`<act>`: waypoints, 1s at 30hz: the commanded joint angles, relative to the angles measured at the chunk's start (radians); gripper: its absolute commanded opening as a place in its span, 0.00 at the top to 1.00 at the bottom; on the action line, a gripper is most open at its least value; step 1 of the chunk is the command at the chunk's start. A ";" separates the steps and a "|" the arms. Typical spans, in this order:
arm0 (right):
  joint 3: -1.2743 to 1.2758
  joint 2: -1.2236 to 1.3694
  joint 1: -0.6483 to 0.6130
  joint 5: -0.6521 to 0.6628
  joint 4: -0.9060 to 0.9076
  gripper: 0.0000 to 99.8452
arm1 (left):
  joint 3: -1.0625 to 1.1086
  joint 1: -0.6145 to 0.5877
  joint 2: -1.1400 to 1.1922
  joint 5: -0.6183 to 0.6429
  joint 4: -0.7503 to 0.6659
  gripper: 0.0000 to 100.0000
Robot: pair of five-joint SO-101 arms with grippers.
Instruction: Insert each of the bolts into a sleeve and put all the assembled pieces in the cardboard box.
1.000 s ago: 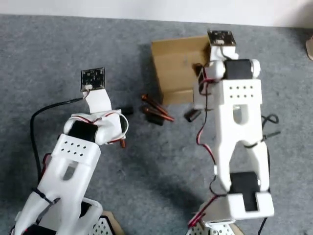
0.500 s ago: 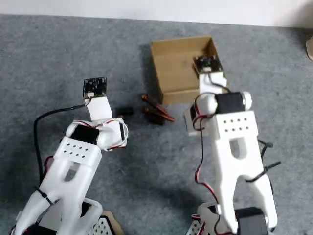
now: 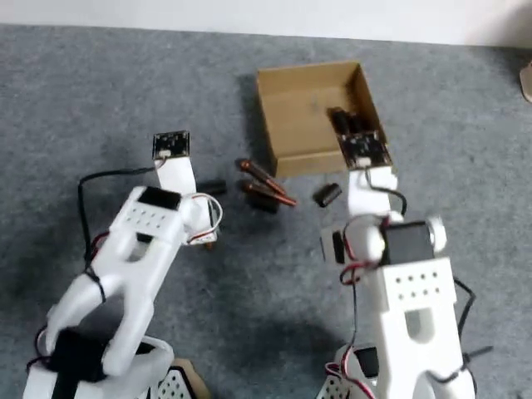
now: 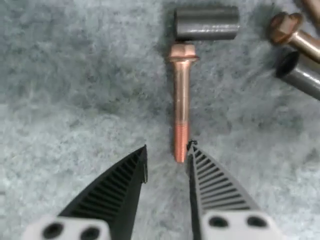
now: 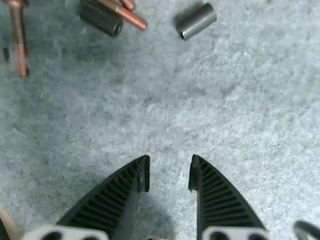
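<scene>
My left gripper (image 4: 167,150) is open just above the carpet, and the threaded tip of a copper bolt (image 4: 181,100) lies against one finger. A dark sleeve (image 4: 206,22) lies crosswise just past that bolt's head. My right gripper (image 5: 168,162) is open with nothing between its fingers; a grey sleeve (image 5: 196,21) lies farther off on the carpet. In the high view two bolts (image 3: 264,184) and a dark sleeve lie together in front of the cardboard box (image 3: 299,108). A dark piece (image 3: 342,121) rests inside the box by its right wall.
Another bolt head (image 4: 286,27) and a sleeve's open end (image 4: 299,72) lie beside the left gripper's bolt. A loose sleeve (image 3: 327,194) sits between the box and the right arm (image 3: 411,283). Grey carpet (image 3: 266,283) covers the table.
The right arm has drawn back from over the box towards the near edge, uncovering a dark piece inside it. The left arm has lowered its gripper towards the carpet.
</scene>
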 commanded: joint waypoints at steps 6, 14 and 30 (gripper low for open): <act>0.096 -0.163 -0.005 0.012 -0.015 0.87 | -0.157 -0.005 0.079 -0.009 0.006 0.87; 0.148 -0.245 -0.005 0.012 -0.015 0.87 | -0.251 -0.004 0.208 -0.009 0.005 0.87; 0.298 -0.433 0.001 0.084 -0.015 0.87 | -0.441 -0.051 0.470 0.020 0.003 0.87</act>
